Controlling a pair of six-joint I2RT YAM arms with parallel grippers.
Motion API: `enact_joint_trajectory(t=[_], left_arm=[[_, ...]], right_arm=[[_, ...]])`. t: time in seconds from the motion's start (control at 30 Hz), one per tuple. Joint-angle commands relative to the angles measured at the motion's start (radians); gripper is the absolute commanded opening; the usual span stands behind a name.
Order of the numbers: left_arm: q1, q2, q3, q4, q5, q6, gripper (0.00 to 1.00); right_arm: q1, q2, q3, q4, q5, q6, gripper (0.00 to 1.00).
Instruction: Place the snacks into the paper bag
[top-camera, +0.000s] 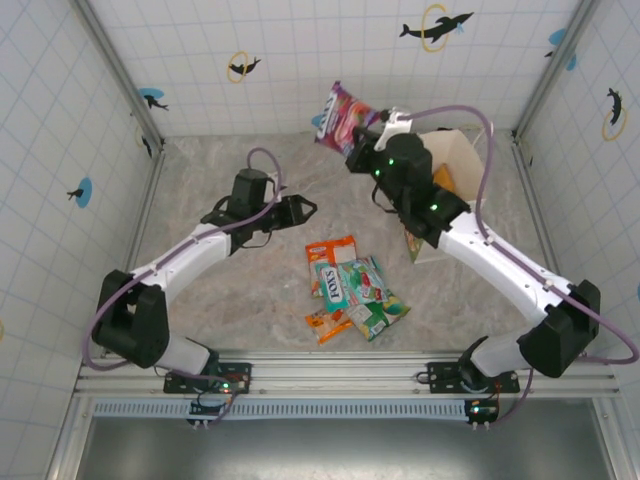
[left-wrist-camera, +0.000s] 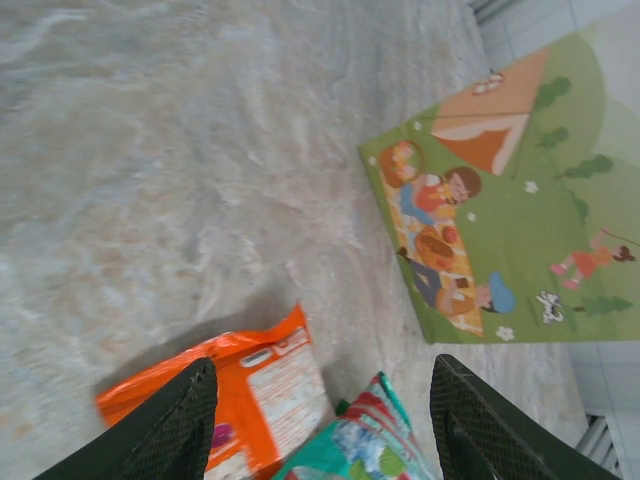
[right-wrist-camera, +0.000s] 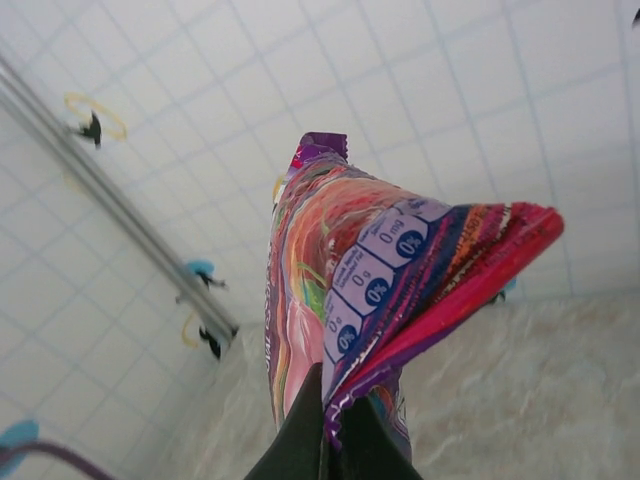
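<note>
1. the paper bag (top-camera: 455, 150) stands at the far right of the table (top-camera: 230, 290), beside the right arm, with its top open.
2. an orange packet (top-camera: 443, 178) shows inside the bag's mouth.
3. the right gripper (top-camera: 358, 150) is clamped on a purple packet (top-camera: 340, 118), held up in the air just left of the bag's opening (the right wrist camera shows the packet pinched at its lower edge between the dark fingers).
4. the left gripper (top-camera: 306, 211) hovers over the middle of the table, its fingers spread apart and holding nothing.
5. a pile of snacks (top-camera: 352, 285) lies on the table outside the bag, just nearer than the left gripper. it is made of orange and green-and-white packets that overlap.
</note>
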Motion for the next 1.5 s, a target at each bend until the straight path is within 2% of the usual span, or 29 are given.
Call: enact_joint_trajectory(t=[0.0,0.33,0.63,0.8,0.97,1.23,1.47], left_arm=[[-0.033,0.030,0.057,0.045,-0.012,-0.016,0.58],[-0.098,0.065,0.082,0.272,0.041,-0.025,0.58],[-0.171,0.110,0.155,0.448,0.110,0.072,0.60],[-0.195,0.122,0.158,0.591,0.165,0.082,0.61],[-0.209,0.132,0.167,0.651,0.175,0.098,0.63],[-0.212,0.145,0.178,0.651,0.171,0.100,0.63],[-0.214,0.137,0.167,0.643,0.159,0.109,0.63]], right_arm=[[-0.042,-0.027,0.117,0.046,-0.015,-0.068,0.00],[-0.293,-0.069,0.191,-0.071,-0.060,-0.100,0.00],[-0.443,-0.179,0.062,-0.139,-0.067,-0.106,0.00],[-0.472,-0.231,-0.041,-0.151,-0.096,-0.079,0.00],[-0.473,-0.272,-0.135,-0.160,-0.122,-0.061,0.00],[-0.474,-0.293,-0.251,-0.182,-0.126,-0.062,0.00],[-0.473,-0.266,-0.266,-0.172,-0.133,-0.061,0.00]])
